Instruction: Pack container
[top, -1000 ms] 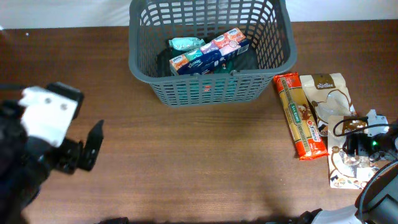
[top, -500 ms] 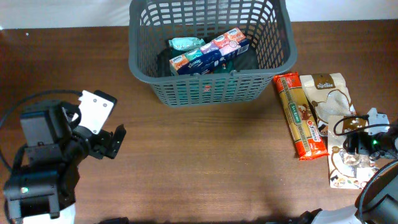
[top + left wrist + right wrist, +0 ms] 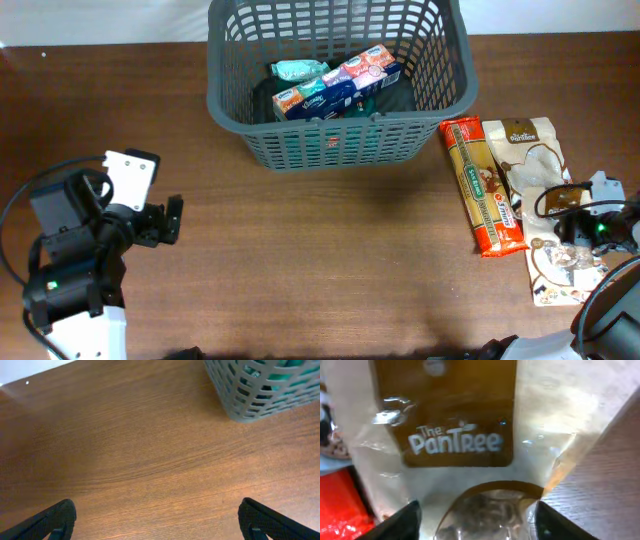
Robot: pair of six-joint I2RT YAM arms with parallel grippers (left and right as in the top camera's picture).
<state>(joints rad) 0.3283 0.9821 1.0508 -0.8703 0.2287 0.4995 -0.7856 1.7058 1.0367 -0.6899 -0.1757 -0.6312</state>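
Far middle of the wooden table [image 3: 330, 270]: the container [image 3: 340, 122], upright, with a teal packet [image 3: 298, 70] and a blue, pink-and-white tissue box [image 3: 368, 66] lying on its base. Just beside its right front corner, flat on the wood, a long red-orange pack [image 3: 485, 190]; alongside that, further right, a far cream pouch [image 3: 525, 150] and, nearer the front edge, a near cream pouch [image 3: 556, 278]. At the left side, well apart from the container, the left gripper [image 3: 172, 220], over bare wood, jaws spread wide and pinching nothing. In its wrist view, dark fingertips [image 3: 57, 516] at the bottom corners, only wood grain between them, a corner of the container at top right. At the right edge, over the two pouches, the right gripper [image 3: 575, 232], likewise spread. In its wrist view, fingers [image 3: 402, 521] on either side of a glossy cream pouch face bearing a brown label [image 3: 455, 420] that reads "The PanTree", red wrapper at the left edge. Cannot tell which of the two pouches that is, nor whether the fingers touch it.
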